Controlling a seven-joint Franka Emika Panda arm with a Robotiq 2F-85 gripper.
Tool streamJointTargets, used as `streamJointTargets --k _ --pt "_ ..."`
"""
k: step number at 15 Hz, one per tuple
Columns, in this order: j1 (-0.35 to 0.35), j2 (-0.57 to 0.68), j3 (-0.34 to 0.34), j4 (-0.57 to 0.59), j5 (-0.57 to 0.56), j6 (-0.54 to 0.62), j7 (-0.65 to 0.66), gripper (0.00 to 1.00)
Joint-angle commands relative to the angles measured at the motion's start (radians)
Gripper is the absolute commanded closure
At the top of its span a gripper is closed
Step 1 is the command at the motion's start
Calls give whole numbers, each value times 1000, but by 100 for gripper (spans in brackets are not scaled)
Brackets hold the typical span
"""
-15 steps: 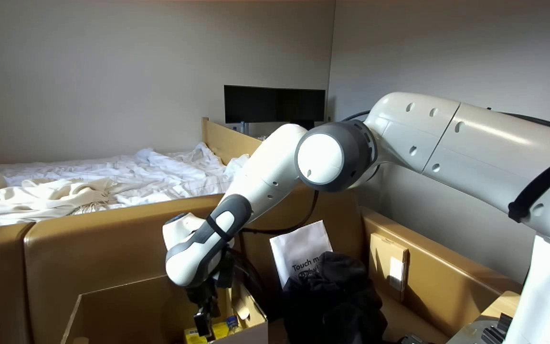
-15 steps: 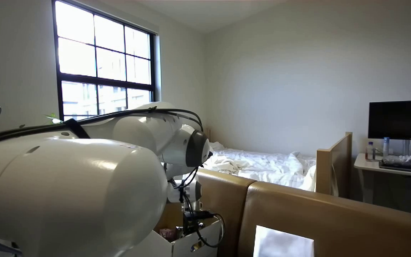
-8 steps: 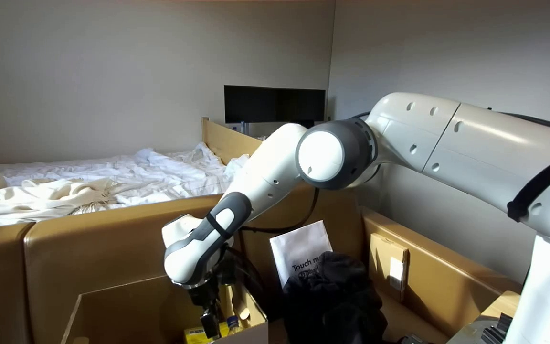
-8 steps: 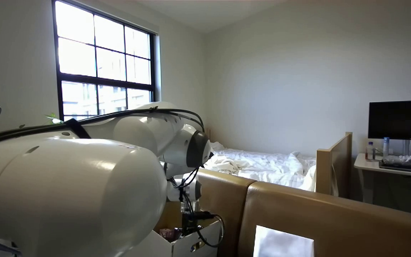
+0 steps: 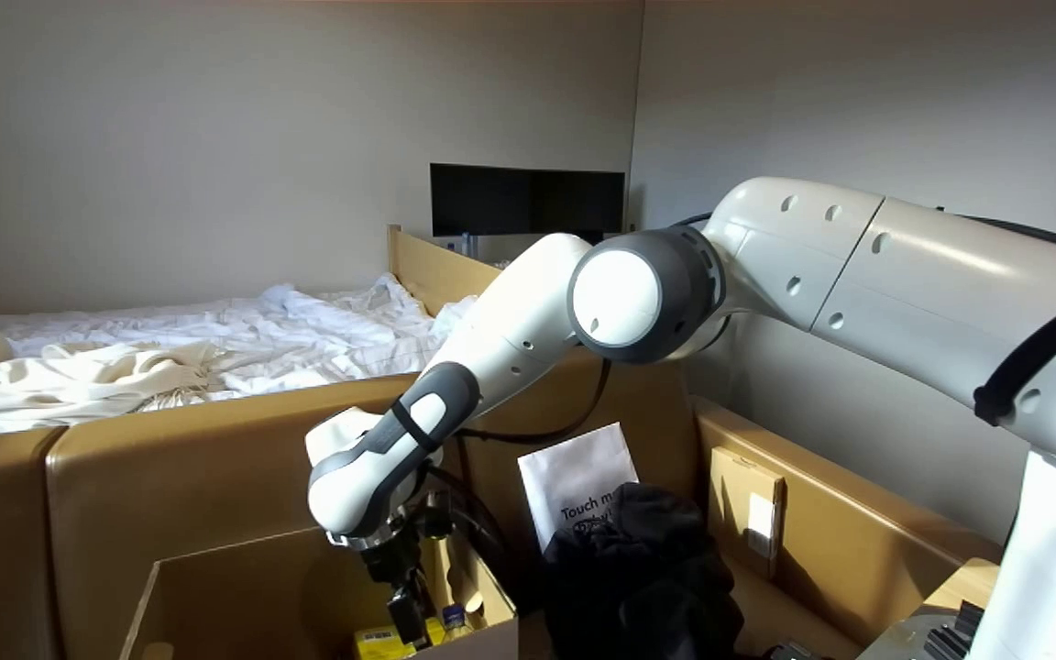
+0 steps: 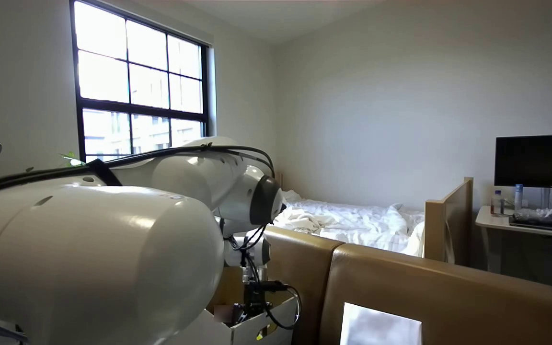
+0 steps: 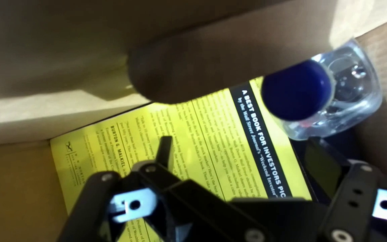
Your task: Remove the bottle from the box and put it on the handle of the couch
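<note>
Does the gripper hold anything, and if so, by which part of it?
Nothing is held: the gripper is open over the yellow book, and the blue-capped bottle is not between its jaws.

Box cut off by lower edge in an exterior view; it hides base of bottle. Wrist view: gripper cut off at bottom, covering part of yellow book; flap above blurred.

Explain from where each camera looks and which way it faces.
Wrist view: beside the open gripper, which shows; looking into the box at book, bottle.
An exterior view: facing the couch from its front, bed beyond; arm and gripper show.
An exterior view: beside the arm, facing window, bed; arm and gripper partly show.
Both exterior views share couch, bed, box, monitor.
</note>
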State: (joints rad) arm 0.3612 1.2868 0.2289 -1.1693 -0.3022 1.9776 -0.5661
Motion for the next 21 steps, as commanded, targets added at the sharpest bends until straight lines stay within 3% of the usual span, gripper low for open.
streamJointTargets --k 1,12,13,21 --pt "7 3 -14 21 -6 -79 -28 0" --pt "5 5 -7 37 -6 -107 -88 0" --pt "-43 -136 2 -171 -20 -50 -99 0" --pt "-94 -269 13 -371 -10 -23 -153 0"
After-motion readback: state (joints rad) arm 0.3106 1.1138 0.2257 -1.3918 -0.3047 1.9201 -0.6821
